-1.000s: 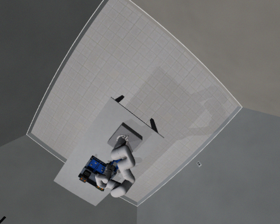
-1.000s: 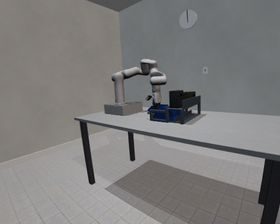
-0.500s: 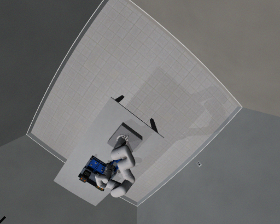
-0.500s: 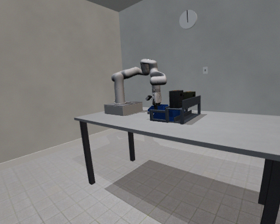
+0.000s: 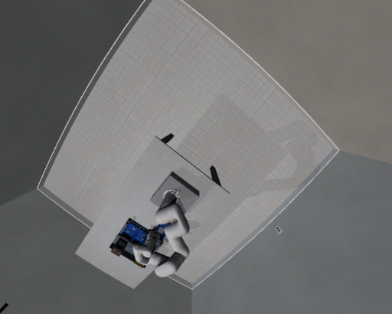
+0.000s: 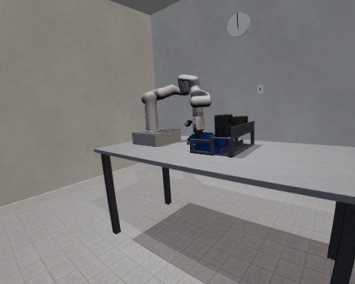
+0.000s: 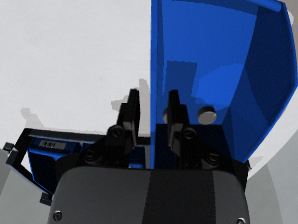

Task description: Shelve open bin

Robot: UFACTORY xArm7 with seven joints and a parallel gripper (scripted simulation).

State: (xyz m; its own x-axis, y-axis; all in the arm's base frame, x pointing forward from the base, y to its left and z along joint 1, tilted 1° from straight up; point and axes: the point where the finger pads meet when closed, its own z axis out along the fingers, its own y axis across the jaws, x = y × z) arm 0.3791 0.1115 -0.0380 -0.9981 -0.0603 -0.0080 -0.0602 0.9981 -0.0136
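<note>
Where tiles spread, a grey table (image 5: 117, 207) (image 6: 283, 163) stands.

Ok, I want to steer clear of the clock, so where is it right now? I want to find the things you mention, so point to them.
The clock (image 6: 238, 24) shows in the exterior view, high on the wall at the upper right, above and slightly left of the wall socket (image 6: 260, 89).

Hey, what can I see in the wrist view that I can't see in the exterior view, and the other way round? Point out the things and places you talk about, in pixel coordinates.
Only the wrist view shows a round part (image 7: 207, 115) lying in the near bin and a barcode label (image 7: 49, 144) on a bin in the shelf.

Only the exterior view shows the wall clock (image 6: 238, 24) and the arm's base block (image 5: 157, 197) (image 6: 139, 139).

Both show the gripper (image 5: 154, 234) (image 6: 198, 135) (image 7: 153, 101) at the near blue bin (image 5: 163, 226) (image 6: 207, 135) (image 7: 210, 40), the shelf (image 5: 130, 220) (image 6: 231, 148) (image 7: 75, 133) and the table top (image 5: 113, 214) (image 6: 283, 166) (image 7: 75, 60).
</note>
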